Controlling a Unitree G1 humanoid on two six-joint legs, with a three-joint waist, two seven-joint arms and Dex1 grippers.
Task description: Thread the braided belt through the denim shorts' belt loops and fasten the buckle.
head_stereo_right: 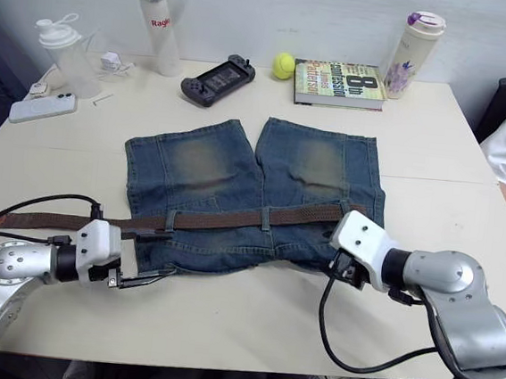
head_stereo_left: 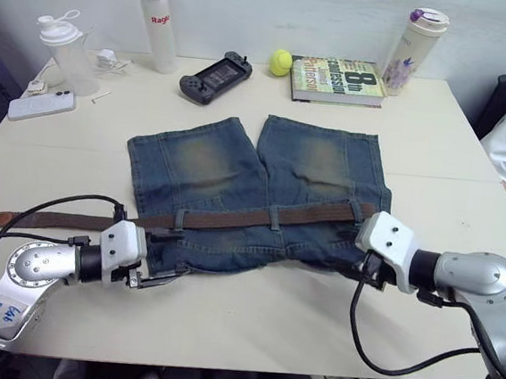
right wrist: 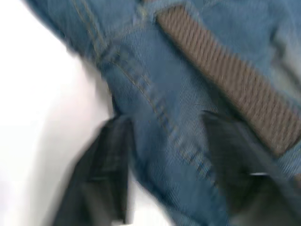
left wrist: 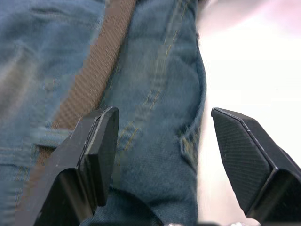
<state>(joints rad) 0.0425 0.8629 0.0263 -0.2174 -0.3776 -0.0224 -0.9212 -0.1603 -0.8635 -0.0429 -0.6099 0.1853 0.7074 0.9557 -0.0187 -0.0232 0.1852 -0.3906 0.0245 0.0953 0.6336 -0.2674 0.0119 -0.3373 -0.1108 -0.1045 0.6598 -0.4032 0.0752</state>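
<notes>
Blue denim shorts (head_stereo_left: 253,189) lie flat on the cream table (head_stereo_left: 222,321), dark-brown braided belt (head_stereo_left: 232,219) already through the waistband loops; left end effector (left wrist: 160,155) and right end effector (right wrist: 164,165) both gape empty at the waistband edge, likely to steady it.

The tall white plastic bottle with a white cap (head_stereo_left: 157,21) standing at the far edge of the counter carries red lettering on its side that begins "Rag"; the rest curves out of sight. The green-covered book (head_stereo_left: 337,80) lying flat at the far edge of the counter, beside the yellow tennis ball, shows a large dark "8" with "th" on its cover, along with further lines of print running sideways that are too small to make out with certainty. The white sticker (head_stereo_left: 10,313) on the left arm's silver metal joint bears blue handwritten marks that cannot be read.
</notes>
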